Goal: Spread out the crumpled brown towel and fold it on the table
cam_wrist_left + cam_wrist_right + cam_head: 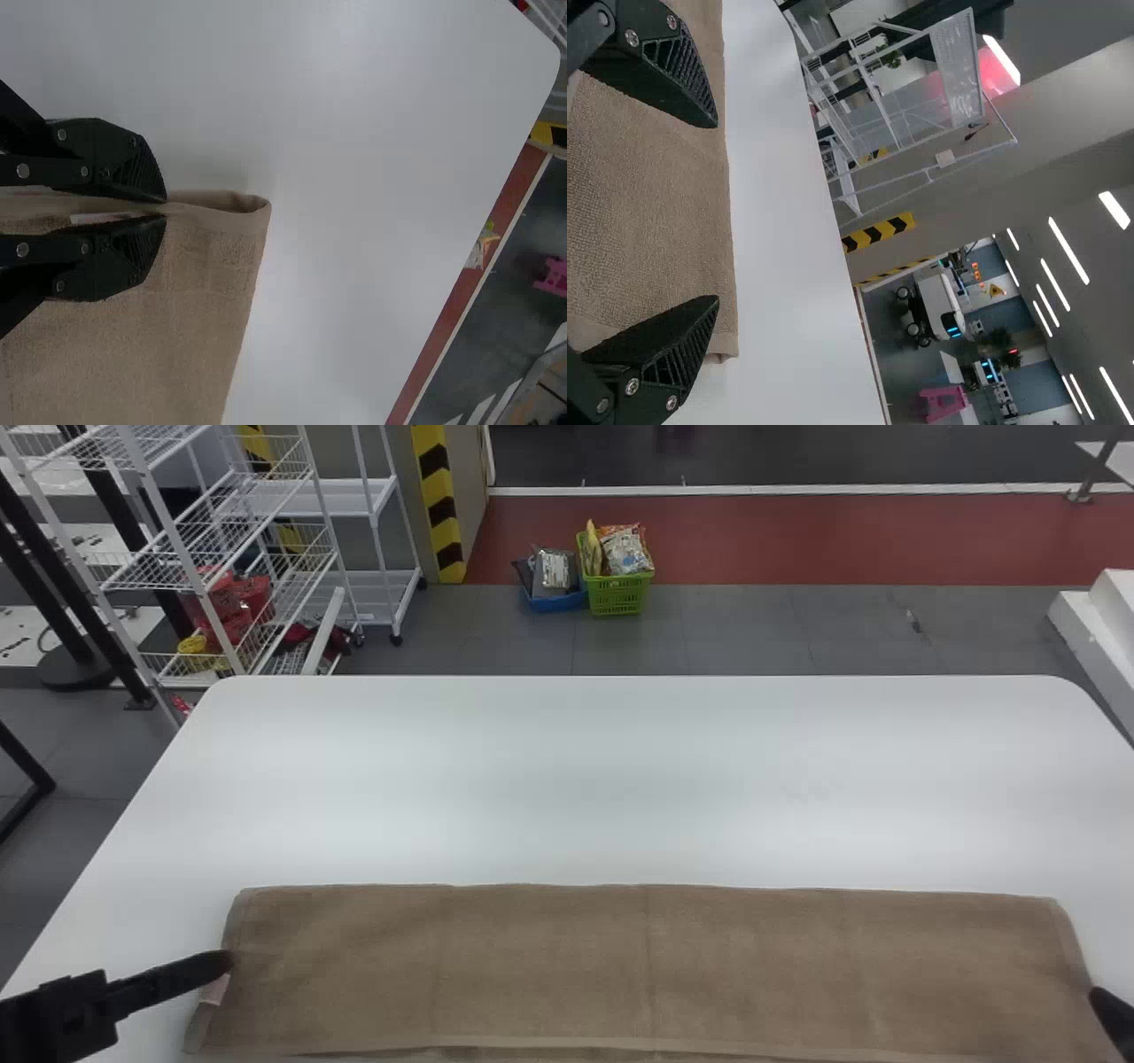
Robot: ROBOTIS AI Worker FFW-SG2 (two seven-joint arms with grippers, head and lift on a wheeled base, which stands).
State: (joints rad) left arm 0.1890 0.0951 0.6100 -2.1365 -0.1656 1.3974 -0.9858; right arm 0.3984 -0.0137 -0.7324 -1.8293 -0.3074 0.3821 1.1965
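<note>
The brown towel lies flat as a wide band along the table's near side, its layered near edge at the bottom of the head view. At its left end is my left gripper, beside a small pale label. In the left wrist view, the left gripper is shut on the edge of the towel, close to a corner. My right gripper is at the towel's right end. The right wrist view has the right gripper wide open over the towel, its fingers far apart.
The white table reaches well beyond the towel's far edge. Past it on the floor stand a green basket and a blue basket, both with packages. A white wire rack is at the far left.
</note>
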